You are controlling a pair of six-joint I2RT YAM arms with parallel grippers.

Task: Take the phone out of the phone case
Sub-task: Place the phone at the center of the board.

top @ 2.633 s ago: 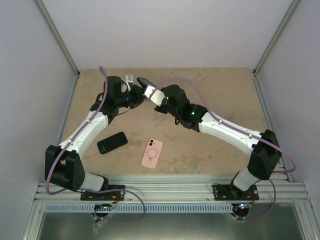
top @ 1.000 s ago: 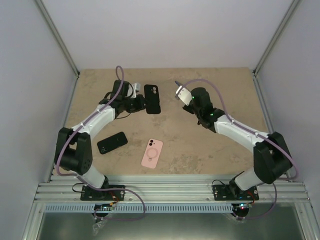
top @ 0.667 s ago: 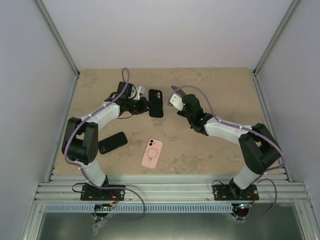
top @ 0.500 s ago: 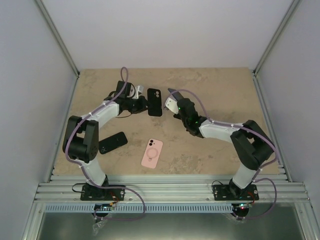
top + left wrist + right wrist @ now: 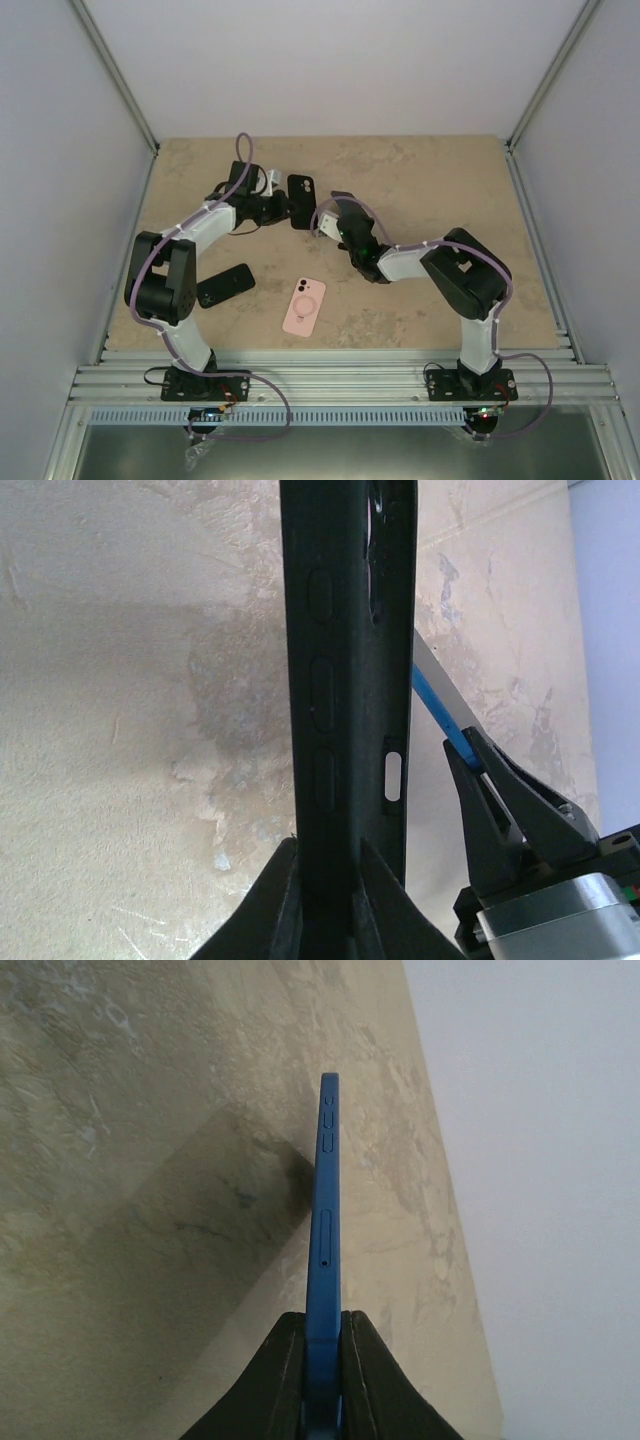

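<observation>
1 phone (image 5: 328, 1210): blue, slim, likely stiff and slippery; right tool (image 5: 322, 1325) clamped across its faces, just beside case (image 5: 340, 680). 1 case: black, likely pliable; left tool (image 5: 325, 855) clamped on its long side.

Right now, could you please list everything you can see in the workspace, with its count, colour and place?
Black phone case: one, black, held up at far centre-left in the left pincer.
Phone: one, blue, edge-on in the right pincer, close beside the case.
Pink case: one, pink with a ring on its back, flat on the table near the middle.
Black slab: one, black, flat on the table left of the pink case; phone or case, cannot tell.
Table: one, beige, marbled.
Left arm and right arm: two, white and black, purple cables.
Left pincer: black, shut on the black phone case.
Right pincer: black, shut on the phone.
</observation>
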